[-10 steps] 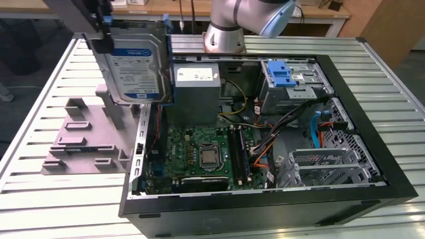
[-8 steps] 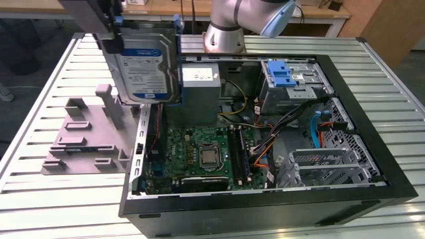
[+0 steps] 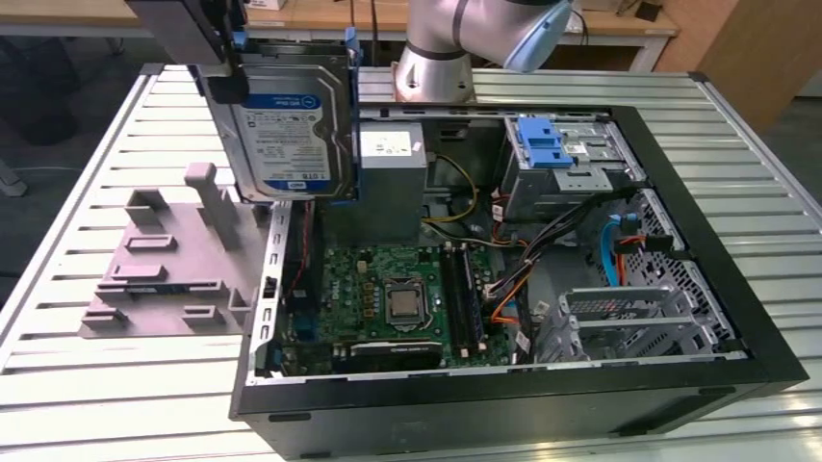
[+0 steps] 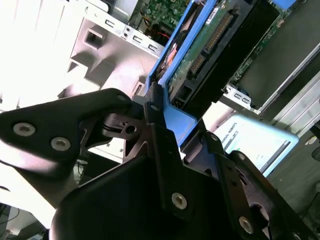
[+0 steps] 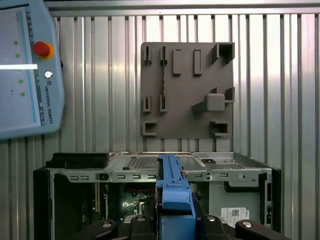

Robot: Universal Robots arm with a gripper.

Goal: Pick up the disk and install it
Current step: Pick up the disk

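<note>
disk (image 3: 293,125) hangs upright, long axis vertical, connector end up, clamped by its blue bracket in the claw (image 4: 170,120), over the open computer case (image 3: 514,404) edge nearest the grey fixture (image 3: 154,279); slatted metal table (image 3: 77,385) beneath.

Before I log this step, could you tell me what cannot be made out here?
Second wrist view: the end effector covers the near end of the disk.
Exterior view: the top edge cuts off the end effector; the disk hides part of the computer case behind it.
First wrist view: the disk is edge-on, its faces hidden.
</note>
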